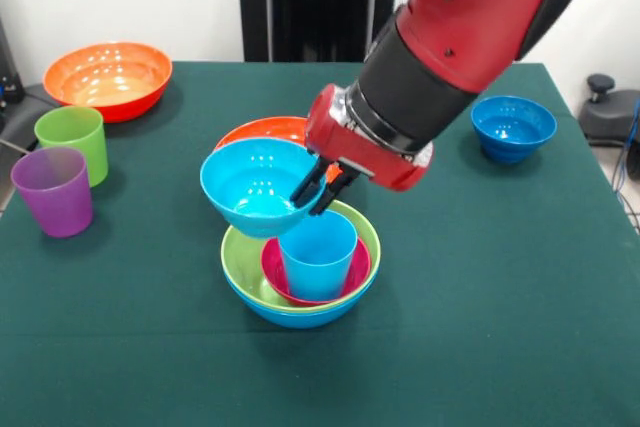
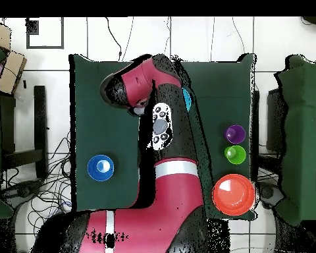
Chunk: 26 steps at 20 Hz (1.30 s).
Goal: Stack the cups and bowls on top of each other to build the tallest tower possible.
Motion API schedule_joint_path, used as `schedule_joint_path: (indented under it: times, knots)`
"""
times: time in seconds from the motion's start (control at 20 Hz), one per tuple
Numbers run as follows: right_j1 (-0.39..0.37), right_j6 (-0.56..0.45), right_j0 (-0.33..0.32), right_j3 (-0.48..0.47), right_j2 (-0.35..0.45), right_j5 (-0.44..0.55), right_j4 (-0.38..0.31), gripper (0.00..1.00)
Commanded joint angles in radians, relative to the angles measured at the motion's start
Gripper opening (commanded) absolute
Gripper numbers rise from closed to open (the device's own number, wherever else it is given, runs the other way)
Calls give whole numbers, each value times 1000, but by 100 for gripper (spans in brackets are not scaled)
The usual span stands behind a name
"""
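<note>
At centre frame in the front view, the red and black arm reaches down from the upper right, and its claw [image 1: 322, 190] pinches the right rim of a cyan bowl [image 1: 255, 187]. That bowl hangs tilted, just above and left of the tower [image 1: 300, 272], apart from it as far as can be seen.

The tower stands below centre on the green worktop [image 1: 500, 297]. Its base is a blue bowl [image 1: 300, 313] with only its lower edge showing, holding a lime bowl [image 1: 245, 272], then a magenta bowl [image 1: 355, 272], with a light blue cup [image 1: 317, 252] upright in the middle. An orange bowl [image 1: 262, 131] peeks out behind the cyan one.

Still loose: a second orange bowl [image 1: 108, 79] at upper left, a green cup [image 1: 73, 142] and purple cup [image 1: 53, 190] at the left edge, and a dark blue bowl [image 1: 513, 127] at right.

The step in hand looks like carrying the cyan bowl to the tower. Next it likely needs centring over the light blue cup, levelling, and lowering before release; let go off-centre, it could slide off or tip the cup.

The overhead view shows the arm covering the tower, with only a sliver of cyan at its edge. No brand, label or writing can be read in either view.
</note>
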Motion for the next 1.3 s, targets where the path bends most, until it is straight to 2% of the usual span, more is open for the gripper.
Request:
schedule_joint_path:
  times: [0.05,0.5,0.8,1.3]
  knots:
    - [28,165,8,-36,-17,-79,15,0]
    - [19,148,14,-26,-42,-92,49,0]
    - [11,157,33,-33,-55,-60,78,0]
    - [6,147,53,-38,-86,-53,149,0]
